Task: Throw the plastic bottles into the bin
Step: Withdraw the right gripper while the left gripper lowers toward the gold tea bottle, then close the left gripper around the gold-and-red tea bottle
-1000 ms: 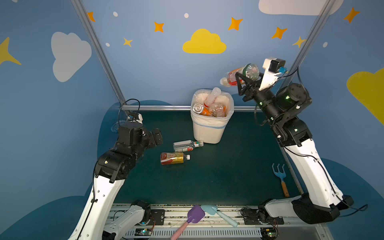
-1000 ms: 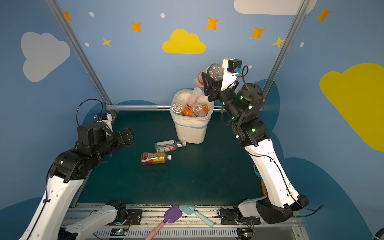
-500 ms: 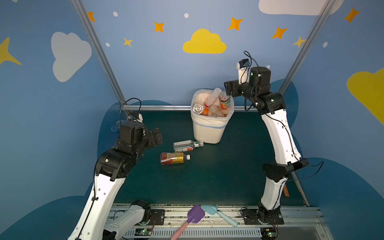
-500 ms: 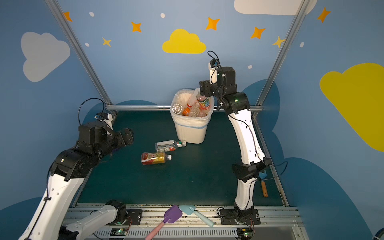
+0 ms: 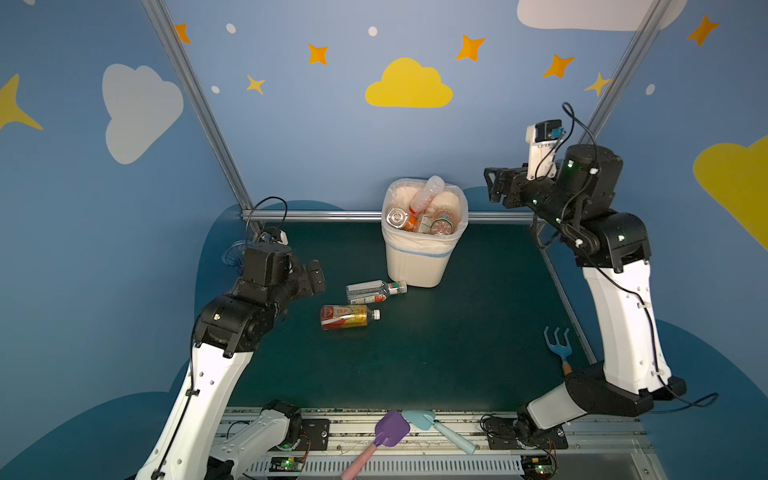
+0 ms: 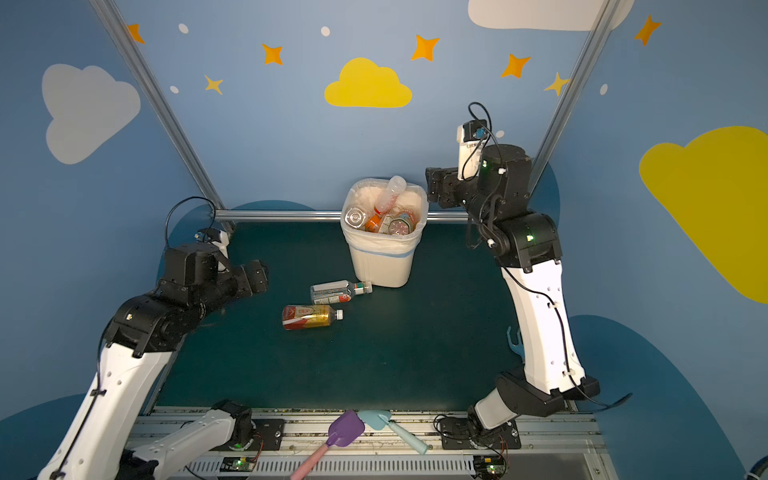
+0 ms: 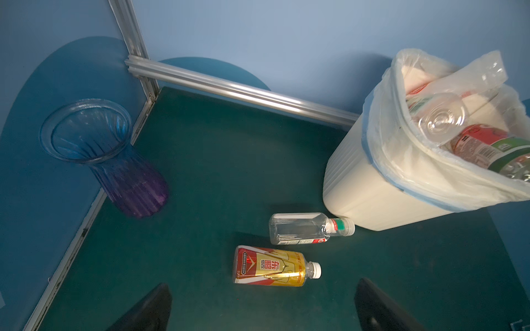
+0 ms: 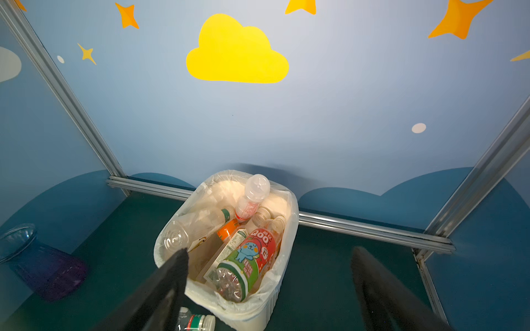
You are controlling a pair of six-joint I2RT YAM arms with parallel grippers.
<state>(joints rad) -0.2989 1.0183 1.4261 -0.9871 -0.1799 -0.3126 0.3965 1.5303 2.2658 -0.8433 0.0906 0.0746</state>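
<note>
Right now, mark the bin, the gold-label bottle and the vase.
bin [image 5: 417,268]: in a top view, front wall under the blue band.
gold-label bottle [image 7: 271,266]: left wrist view, middle of the label.
vase [image 7: 134,186]: left wrist view, purple lower body.

Perhaps lab: aluminium frame [image 5: 198,104], cloud-painted walls [image 5: 316,145]

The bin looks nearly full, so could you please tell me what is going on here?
Plastic bottles are being cleared into the bin, which already holds a heap of bottles. The right end effector is open and empty, raised beside the bin's rim. The left end effector, also open and empty, hangs above the green mat, facing the two left lying there: a clear bottle by the bin's foot and a red-and-gold bottle beside it.
</note>
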